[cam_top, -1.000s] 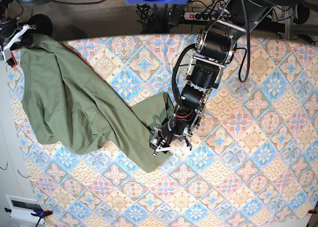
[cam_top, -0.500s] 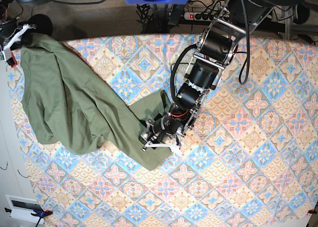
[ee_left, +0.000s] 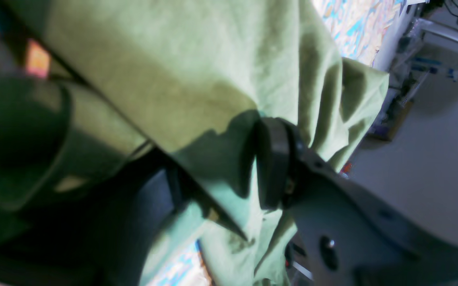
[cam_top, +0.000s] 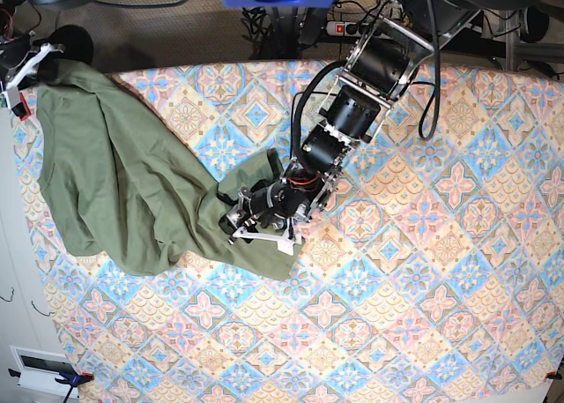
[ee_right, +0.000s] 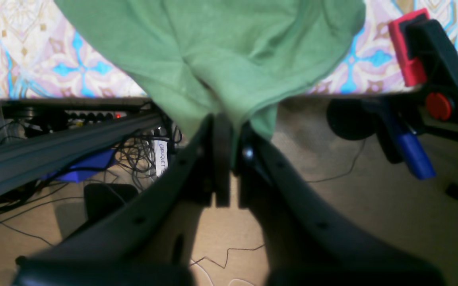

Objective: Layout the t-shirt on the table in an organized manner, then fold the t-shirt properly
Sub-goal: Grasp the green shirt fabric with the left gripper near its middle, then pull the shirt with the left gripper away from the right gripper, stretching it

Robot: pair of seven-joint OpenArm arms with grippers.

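**Olive t-shirt, part-spread, pinned at two points**

Far left corner: right gripper [cam_top: 33, 63], black with white trim, clenched on a hem edge of the t-shirt [cam_top: 115, 182]; in the right wrist view, jaws pressed flat together with green cloth pinched between, just past the table edge. Beside it, red-and-black clamp [ee_right: 420, 51] fixed at the table rim, blue-handled tool [ee_right: 410, 151] below.

Left portion of the table [cam_top: 441, 271]: bulk of the garment, plain olive cotton, soft, matte, heavily creased, lying in long diagonal folds from the far-left corner toward the centre. No print. Outline irregular; sleeves and collar not distinguishable.

Centre: narrow tongue of cloth bunched under the left gripper [cam_top: 260, 225]. Left wrist view: black pad pressed against a doubled layer of fabric, second finger dark and blurred behind it; grasping the shirt, jaws part-way apart around the bunched cloth.

Right: bare tablecloth, smooth, diamond tiles of blue, pink and beige medallions.

Step in hand, by judgement: laying out, not folding. Garment stretched between two grips yet far from flat.

Next move, by judgement: grips drawn apart to take out slack, cloth lowered flat in the open middle of the table, wrinkles smoothed before any fold. Risk: thin cotton slipping from the pinch, or dragging into fresh bunches.
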